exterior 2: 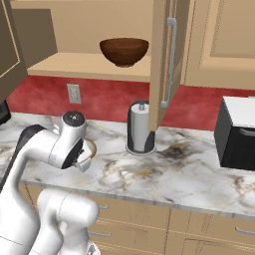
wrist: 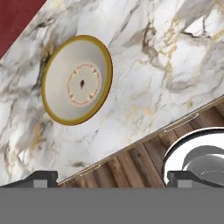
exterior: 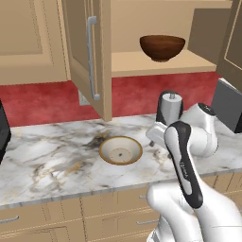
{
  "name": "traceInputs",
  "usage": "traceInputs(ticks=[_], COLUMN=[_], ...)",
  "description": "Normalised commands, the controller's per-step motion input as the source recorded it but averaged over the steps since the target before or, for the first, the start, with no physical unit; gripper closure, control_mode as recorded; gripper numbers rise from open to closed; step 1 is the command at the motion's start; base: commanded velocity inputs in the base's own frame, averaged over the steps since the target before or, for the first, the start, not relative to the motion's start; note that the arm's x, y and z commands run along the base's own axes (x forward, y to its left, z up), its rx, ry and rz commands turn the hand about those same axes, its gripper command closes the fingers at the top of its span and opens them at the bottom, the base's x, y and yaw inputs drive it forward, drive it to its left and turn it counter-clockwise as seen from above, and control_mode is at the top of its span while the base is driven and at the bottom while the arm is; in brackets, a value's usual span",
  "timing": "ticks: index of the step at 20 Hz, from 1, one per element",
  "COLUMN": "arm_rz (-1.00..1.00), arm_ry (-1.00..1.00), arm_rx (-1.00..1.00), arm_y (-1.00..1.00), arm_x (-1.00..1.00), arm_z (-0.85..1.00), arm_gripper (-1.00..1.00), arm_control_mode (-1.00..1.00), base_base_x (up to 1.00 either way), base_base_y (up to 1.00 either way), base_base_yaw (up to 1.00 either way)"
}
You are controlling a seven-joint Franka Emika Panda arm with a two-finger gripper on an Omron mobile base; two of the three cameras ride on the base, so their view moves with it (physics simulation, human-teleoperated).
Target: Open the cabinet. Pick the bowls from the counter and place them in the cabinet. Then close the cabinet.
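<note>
Bowls sit apart in the left base view: the dark reddish-brown wooden bowl (exterior: pixel 162 47) rests on the shelf of the light tan wooden wall cabinet (exterior: pixel 156 64), at one o'clock, both doors swung open. The cream-white bowl with a tan rim (exterior: pixel 120 150) lies on the white-grey marble counter (exterior: pixel 47 156) at the centre, with the white arm (exterior: pixel 189 160) just beside it at three o'clock. A grey cylindrical canister (exterior: pixel 169 108) stands behind the arm.

From the right base view, the wooden bowl (exterior 2: pixel 124 52) is at twelve o'clock, the canister (exterior 2: pixel 141 128) at centre, a black appliance (exterior 2: pixel 238 134) at three o'clock.

Through the hand view, the cream-white bowl (wrist: pixel 77 80) lies at ten o'clock on the marble; the gripper (wrist: pixel 112 178) has its jaws spread wide, holding nothing.
</note>
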Motion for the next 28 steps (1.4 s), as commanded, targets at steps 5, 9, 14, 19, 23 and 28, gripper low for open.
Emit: traceInputs(ticks=[5,9,14,19,23,28], arm_rz=[0.01,0.0,0.0,0.0,0.0,0.0], arm_ry=[0.01,0.02,0.01,0.05,0.06,0.05], arm_rx=[-0.01,-0.02,-0.02,-0.07,-0.06,-0.1], arm_y=[0.06,0.1,0.09,0.17,0.17,0.14], arm_x=[0.27,0.42,0.51,0.57,0.59,0.46], arm_z=[-0.39,-0.44,-0.37,-0.41,-0.33,-0.32], arm_gripper=[-1.0,-1.0,-1.0,-1.0,-1.0,-1.0], arm_control_mode=[-1.0,-1.0,-1.0,-1.0,-1.0,-1.0], base_base_x=[0.0,0.0,0.0,0.0,0.0,0.0], base_base_y=[0.0,0.0,0.0,0.0,0.0,0.0], base_base_yaw=[0.0,0.0,0.0,0.0,0.0,0.0])
